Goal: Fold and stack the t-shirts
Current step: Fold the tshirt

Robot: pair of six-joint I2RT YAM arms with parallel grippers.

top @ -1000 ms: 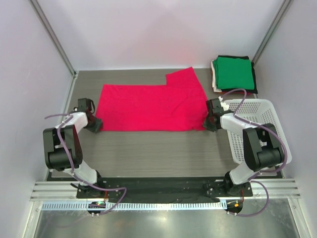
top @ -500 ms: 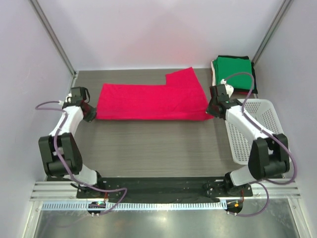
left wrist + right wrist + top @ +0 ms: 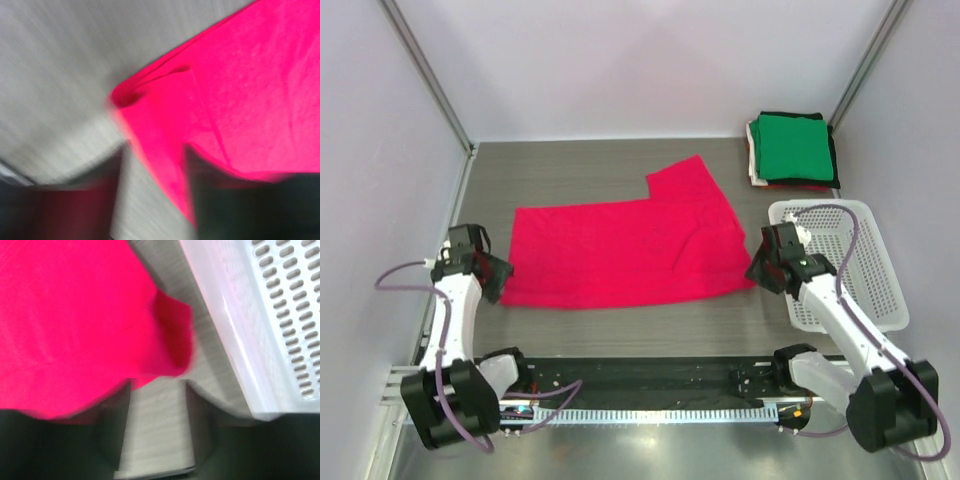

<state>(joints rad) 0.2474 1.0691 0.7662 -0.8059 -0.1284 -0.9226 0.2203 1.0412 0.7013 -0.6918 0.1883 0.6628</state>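
A bright red-pink t-shirt (image 3: 620,250) lies spread flat across the middle of the table, with one sleeve pointing to the far right. My left gripper (image 3: 492,280) is at its near left corner. In the blurred left wrist view the jaws (image 3: 154,150) stand apart, with a strip of the shirt (image 3: 240,100) lying between them. My right gripper (image 3: 758,270) is at the near right corner. In the right wrist view it (image 3: 159,387) is open over bare table, and the shirt's edge (image 3: 65,315) touches its left finger. A stack of folded t-shirts (image 3: 792,148), green on top, sits at the far right.
A white plastic mesh basket (image 3: 825,207) stands on the right, close beside my right arm, and its wall (image 3: 225,340) fills the right side of the right wrist view. Grey walls close in the table on the left, right and back.
The red-pink shirt has shifted toward the near edge and lies wider open than half a second ago. Both grippers came back nearer with it, staying at the near corners.
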